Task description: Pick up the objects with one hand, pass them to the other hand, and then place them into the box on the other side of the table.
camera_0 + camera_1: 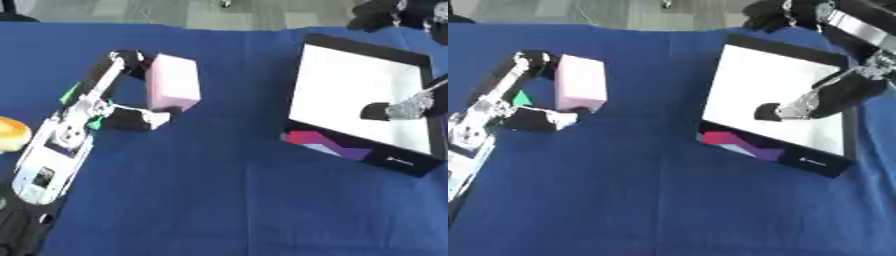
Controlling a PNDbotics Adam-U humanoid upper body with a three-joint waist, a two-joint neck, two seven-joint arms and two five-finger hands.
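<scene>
Your left hand [131, 100] clasped the pink block [171, 82] near the blue-clothed desk's [227, 200] left edge; your right hand [798, 107] hung open-fingered over the white-lined box [776, 95] at its right edge, grey floor [175, 10] beyond.

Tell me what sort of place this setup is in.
Probably a robot lab or test bench: a table under blue cloth, a white-lined black box as a drop target, a pink foam-like block held by the left hand, grey floor behind.

Non-task items: covered surface and floor beyond

A blue cloth [227, 190] covers the surface, lying flat with faint creases. Past its far edge runs a strip of grey floor [175, 12]. The dark shapes [381, 15] at the far right corner are part of the right hand.
</scene>
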